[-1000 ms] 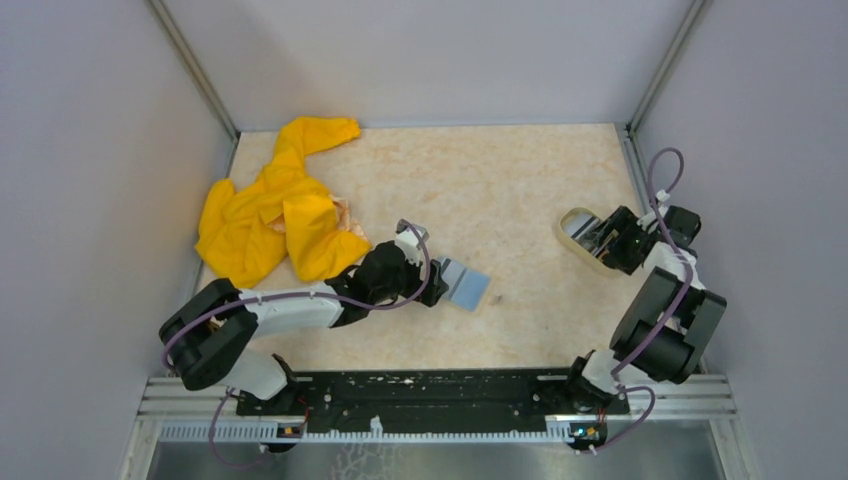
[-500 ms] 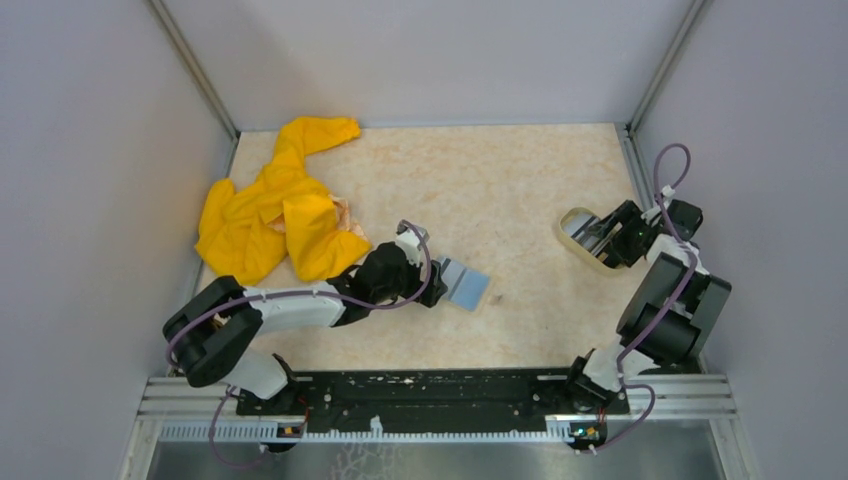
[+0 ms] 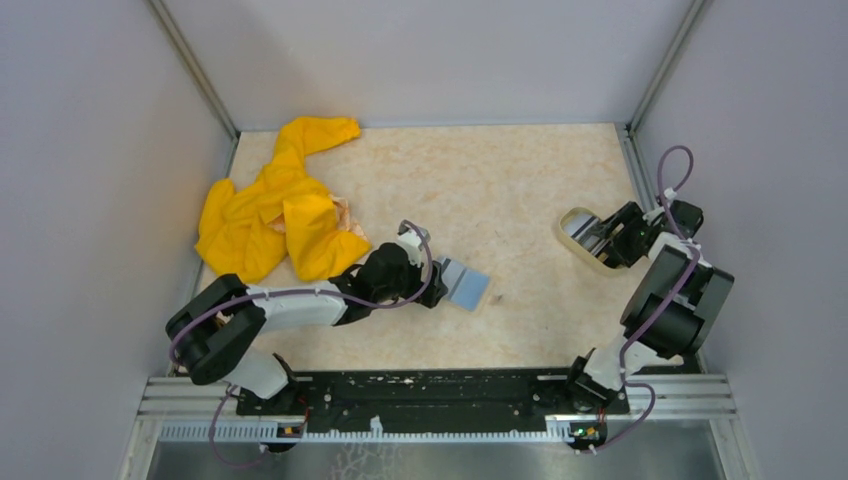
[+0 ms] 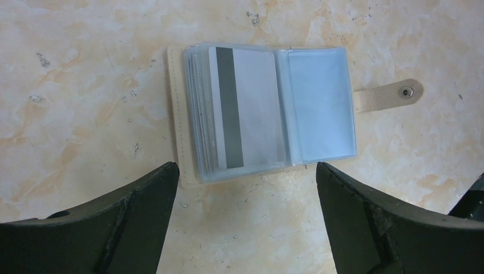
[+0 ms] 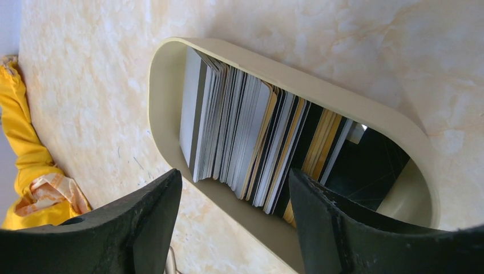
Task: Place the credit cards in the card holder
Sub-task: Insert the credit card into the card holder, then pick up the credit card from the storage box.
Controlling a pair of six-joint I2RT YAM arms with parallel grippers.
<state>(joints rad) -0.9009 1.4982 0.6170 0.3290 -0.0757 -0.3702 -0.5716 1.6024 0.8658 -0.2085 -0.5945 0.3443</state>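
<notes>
Marbled beige counter [image 3: 520, 170] carries a crumpled yellow cloth [image 3: 265, 215] far-left, an oval dish [image 5: 162, 85] of upright credit cards [image 5: 245, 137] ahead of the spread, empty right jaws, and the open card holder [image 4: 265, 111] before the wide, empty left jaws.

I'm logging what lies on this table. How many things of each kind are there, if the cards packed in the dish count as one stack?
card holder: 1
card showing in the holder: 1
oval dish: 1
stack of cards in the dish: 1
yellow cloth heap: 1
Total: 5
</notes>
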